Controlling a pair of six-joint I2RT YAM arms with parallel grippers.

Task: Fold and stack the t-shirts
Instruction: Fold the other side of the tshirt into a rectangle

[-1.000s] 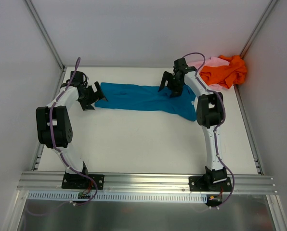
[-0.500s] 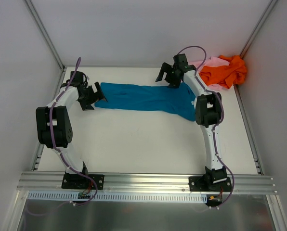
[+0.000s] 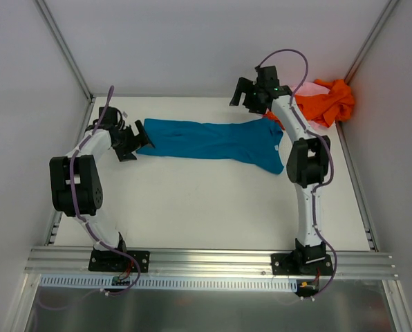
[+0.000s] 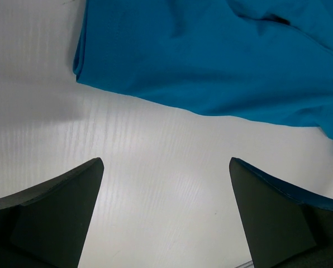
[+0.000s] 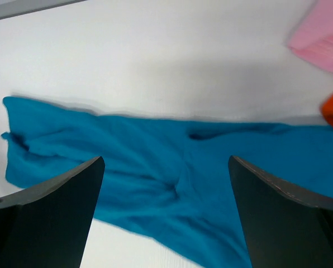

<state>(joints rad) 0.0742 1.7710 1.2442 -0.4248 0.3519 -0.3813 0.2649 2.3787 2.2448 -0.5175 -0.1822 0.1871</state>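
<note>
While the left gripper sits wide and empty just beside one end of the teal-blue t-shirt stretched along the bench, and the right gripper hangs equally wide near its other half, an uneven pinch could, I'd say, bunch the cloth into a crooked fold.

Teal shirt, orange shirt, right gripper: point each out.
teal shirt (image 3: 213, 140), top view, middle of the cloth
orange shirt (image 3: 325, 102), top view, centre of the heap
right gripper (image 3: 246, 101), top view, between its fingertips
</note>
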